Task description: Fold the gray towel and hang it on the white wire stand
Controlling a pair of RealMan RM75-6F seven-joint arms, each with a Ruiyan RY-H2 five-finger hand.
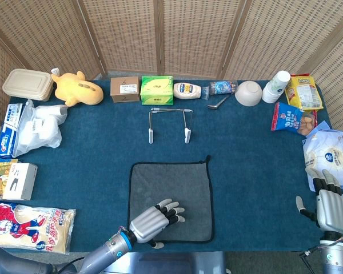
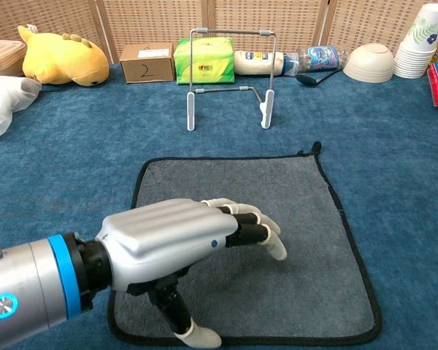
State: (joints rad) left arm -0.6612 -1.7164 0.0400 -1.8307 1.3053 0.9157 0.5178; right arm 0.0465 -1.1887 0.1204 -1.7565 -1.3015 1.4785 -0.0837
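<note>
Left hand [image 2: 197, 244] is seen low in the chest view, fingers spread and holding nothing, over the near left part of the gray towel [image 2: 277, 219], thumb at its near edge. Right hand [image 1: 328, 205], also spread and unloaded, is parked at the lower right of the head view. Folding is judged not yet begun: the towel is laid flat at lower centre. A near corner must be pinched next. Open cloth is left between towel and white wire stand [image 1: 168, 123], upper centre.
</note>
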